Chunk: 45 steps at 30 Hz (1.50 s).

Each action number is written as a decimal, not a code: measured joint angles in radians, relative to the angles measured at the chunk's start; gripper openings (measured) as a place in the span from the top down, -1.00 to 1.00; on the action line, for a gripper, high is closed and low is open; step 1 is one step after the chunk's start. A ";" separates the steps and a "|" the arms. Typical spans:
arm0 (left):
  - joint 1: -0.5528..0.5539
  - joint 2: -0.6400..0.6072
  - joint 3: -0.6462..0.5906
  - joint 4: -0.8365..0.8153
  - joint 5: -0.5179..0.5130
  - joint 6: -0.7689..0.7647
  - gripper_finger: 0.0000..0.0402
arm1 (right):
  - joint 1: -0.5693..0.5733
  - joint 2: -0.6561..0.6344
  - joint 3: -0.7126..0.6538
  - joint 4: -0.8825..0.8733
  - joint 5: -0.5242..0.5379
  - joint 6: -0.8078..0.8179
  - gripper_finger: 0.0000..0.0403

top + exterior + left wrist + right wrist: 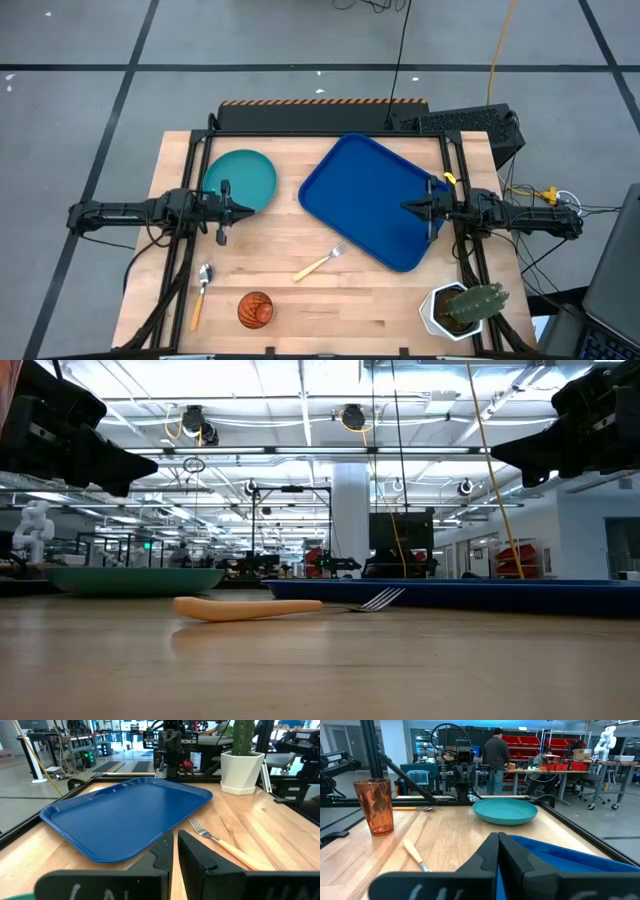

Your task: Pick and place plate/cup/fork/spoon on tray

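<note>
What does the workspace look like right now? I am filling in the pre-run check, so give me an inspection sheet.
Surface: wooden table, bare between the items.
Job's things: tray lies empty, turned at an angle; plate empty at the far left; fork, spoon and cup on the wood, the cup upright.
Clutter: potted cactus at the near right corner.
Grippers: left gripper shut, hovering by the plate's edge; right gripper shut, above the tray; both hold nothing.
Cables: yellow cable and black cable hanging from above behind the table.
Surroundings: person standing at benches beyond the table.
</note>
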 joint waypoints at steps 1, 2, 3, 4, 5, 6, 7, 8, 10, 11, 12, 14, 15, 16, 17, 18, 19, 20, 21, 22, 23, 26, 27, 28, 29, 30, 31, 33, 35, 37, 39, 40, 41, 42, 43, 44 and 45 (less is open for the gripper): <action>0.000 0.000 0.000 0.000 0.000 0.000 0.85 | 0.000 0.000 0.000 0.000 0.000 0.000 1.00; 0.000 0.000 0.000 0.000 0.000 0.000 0.85 | 0.000 0.000 0.000 0.000 0.000 0.000 1.00; 0.000 0.000 0.000 0.000 0.000 0.000 0.85 | 0.000 0.000 0.000 0.000 0.000 0.000 1.00; 0.000 0.000 0.000 0.000 0.000 0.000 0.85 | 0.000 0.000 0.000 0.000 0.000 0.000 1.00; 0.000 0.000 0.000 0.000 0.000 0.000 0.85 | 0.000 0.000 0.000 0.000 0.000 0.000 1.00; 0.000 0.000 0.000 0.000 0.000 0.000 0.85 | 0.000 0.000 0.000 0.000 0.000 0.000 1.00; 0.000 0.000 0.000 0.000 0.000 0.000 0.85 | 0.000 0.000 0.000 0.000 0.000 0.000 1.00; 0.000 0.000 0.000 0.000 0.000 0.000 0.85 | 0.000 0.000 0.000 0.000 0.000 0.000 1.00; 0.000 0.000 0.000 0.000 0.000 0.000 0.85 | 0.000 0.000 0.000 0.000 0.000 0.000 1.00; 0.000 0.000 0.000 0.000 0.000 0.000 0.85 | 0.000 0.000 0.000 0.000 0.000 0.000 1.00; 0.000 0.000 0.000 0.000 0.000 0.000 0.85 | 0.000 0.000 0.000 0.000 0.000 0.000 1.00; 0.000 0.000 0.000 0.000 0.000 0.000 0.85 | 0.000 0.000 0.000 0.000 0.000 0.000 1.00; 0.000 0.000 0.000 0.000 0.000 0.000 0.85 | 0.000 0.000 0.000 0.000 0.000 0.000 1.00; 0.000 0.000 0.000 0.000 0.000 0.000 0.85 | 0.000 0.000 0.000 0.000 0.000 0.000 1.00; 0.000 0.000 0.000 0.000 0.000 0.000 0.85 | 0.000 0.000 0.000 0.000 0.000 0.000 1.00; 0.000 0.000 0.000 0.000 0.000 0.000 0.85 | 0.000 0.000 0.000 0.002 0.000 -0.001 1.00; 0.000 0.000 0.000 0.000 0.000 0.000 0.85 | 0.000 0.000 0.000 0.005 0.000 -0.008 1.00; 0.000 0.000 0.000 0.000 0.000 0.000 0.85 | 0.000 0.000 0.000 0.008 0.001 -0.019 1.00; 0.000 0.000 0.000 0.000 0.000 0.000 0.85 | 0.000 0.000 0.000 0.011 0.001 -0.028 1.00; 0.000 0.000 0.000 0.000 0.000 0.000 0.85 | 0.000 0.000 0.000 0.012 0.002 -0.031 1.00; 0.000 0.000 0.000 0.000 0.000 0.000 0.85 | 0.000 0.000 0.000 0.013 0.002 -0.029 1.00; 0.000 0.000 0.000 0.000 0.000 0.000 0.85 | 0.000 0.000 0.000 0.014 0.002 -0.012 1.00; 0.000 0.000 0.000 0.000 0.000 0.000 0.85 | 0.000 0.000 0.000 0.015 0.002 0.003 1.00; 0.000 0.000 0.000 0.000 0.000 0.000 0.85 | 0.000 0.000 0.000 0.017 0.002 0.024 1.00; 0.000 0.000 0.000 0.000 0.000 0.000 0.85 | 0.000 0.000 0.000 0.018 0.002 0.053 1.00; 0.000 0.000 0.000 0.000 0.000 0.000 0.85 | 0.000 0.000 0.000 0.018 0.002 0.089 1.00; 0.000 0.000 0.000 0.000 0.000 0.000 0.85 | 0.000 0.000 0.000 0.019 0.002 0.132 1.00; 0.000 0.000 0.000 0.000 0.000 0.000 0.85 | 0.000 0.000 0.000 0.019 0.002 0.218 1.00; 0.000 0.000 0.000 0.000 0.000 0.000 0.85 | 0.000 0.000 0.000 0.020 0.002 0.275 1.00; 0.000 0.000 0.000 0.000 0.000 0.000 0.85 | 0.000 0.000 0.000 0.028 0.003 0.299 1.00; 0.000 0.000 0.000 0.000 0.000 0.000 0.85 | 0.000 0.000 0.000 0.043 0.003 0.302 1.00; 0.000 0.000 0.000 0.000 0.000 0.000 0.85 | 0.000 0.000 0.000 0.056 0.003 0.302 1.00; 0.000 0.000 0.000 0.002 0.000 0.001 0.85 | 0.000 0.000 0.000 0.067 0.003 0.302 1.00; 0.000 0.000 -0.001 0.012 -0.001 0.002 0.85 | 0.000 0.000 0.000 0.077 0.003 0.302 1.00; 0.000 0.000 -0.001 0.035 -0.002 0.003 0.85 | 0.000 0.000 0.000 0.084 0.003 0.302 1.00; 0.000 0.000 -0.001 0.075 -0.002 0.000 0.85 | 0.000 0.000 0.000 0.091 0.003 0.302 1.00; 0.000 0.000 -0.001 0.114 -0.002 -0.008 0.85 | 0.000 0.000 0.000 0.100 0.003 0.302 1.00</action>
